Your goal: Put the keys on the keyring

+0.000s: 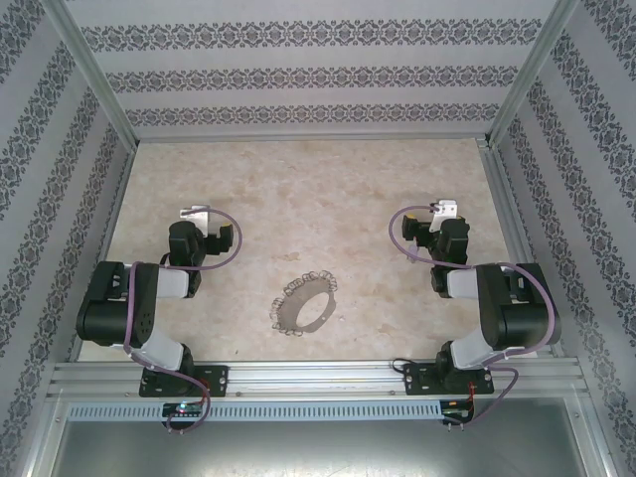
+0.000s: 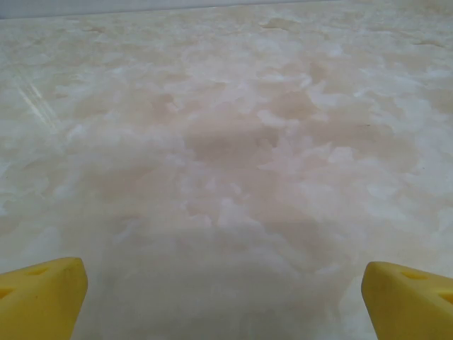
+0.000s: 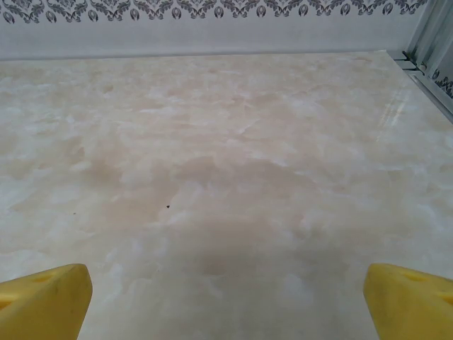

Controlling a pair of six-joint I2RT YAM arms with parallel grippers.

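Lying flat on the surface [image 1: 298,189], the thin keyring [image 1: 284,310] may skid, scattering keys [image 1: 318,277], under the left pincer [image 2: 226,297] or right pincer [image 3: 226,301], both apart.

lab test enclosure: aluminium-profile frame [image 1: 89,84], pattern-papered walls [image 1: 298,75], marbled tabletop [image 1: 298,199], robot arms [image 1: 119,313] bolted at edge.

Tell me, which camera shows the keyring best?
The top external view: the keyring lies whole on the table, fringed with keys. The wrist cameras face the table past their yellow fingers.
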